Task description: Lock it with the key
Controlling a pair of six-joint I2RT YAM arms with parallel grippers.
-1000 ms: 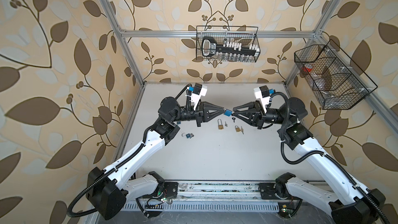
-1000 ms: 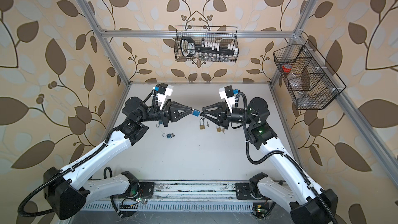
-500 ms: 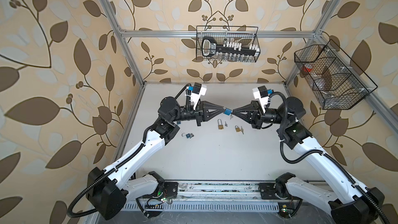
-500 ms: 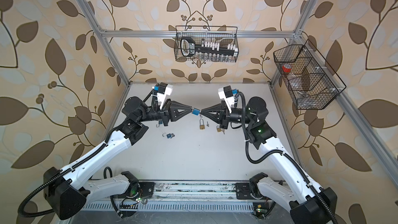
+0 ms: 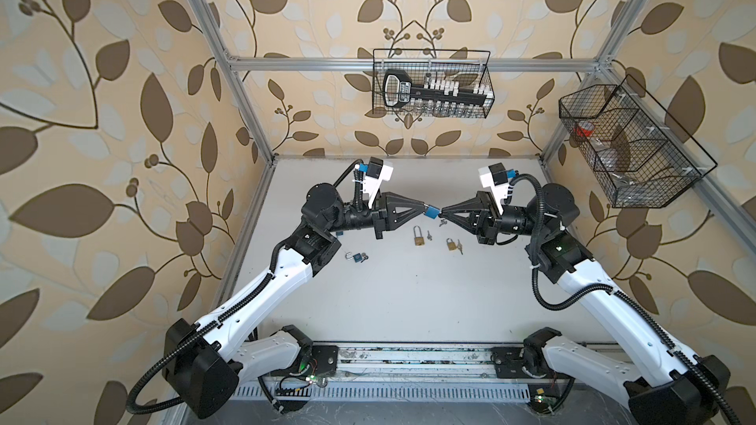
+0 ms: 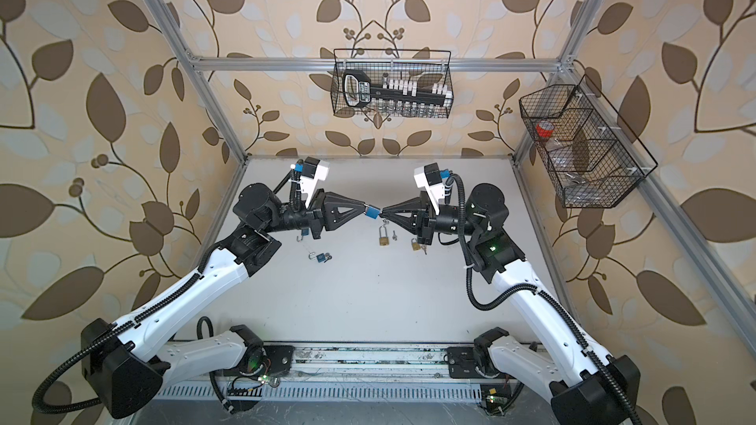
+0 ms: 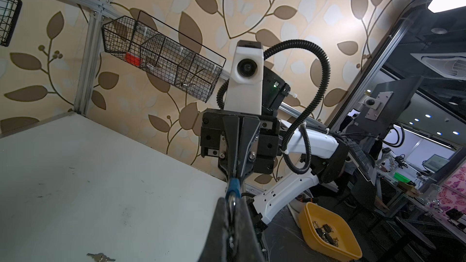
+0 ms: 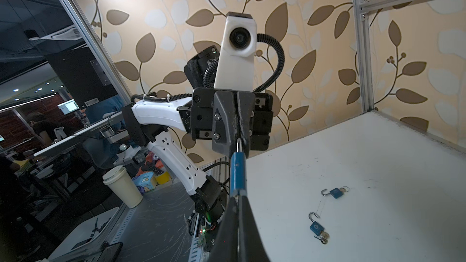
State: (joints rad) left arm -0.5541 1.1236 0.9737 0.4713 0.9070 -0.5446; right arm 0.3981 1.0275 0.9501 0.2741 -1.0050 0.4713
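Your left gripper [image 5: 424,209] clamps the blue padlock [image 8: 237,172] by its shackle [image 8: 238,146], your right gripper [image 5: 443,211] apparently pinches its key; keep both aligned while turning.

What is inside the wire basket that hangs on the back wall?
A black key-shaped holder with a row of white pieces lies in the wire basket; small metal parts sit below it. The holder and mesh partly cover them.
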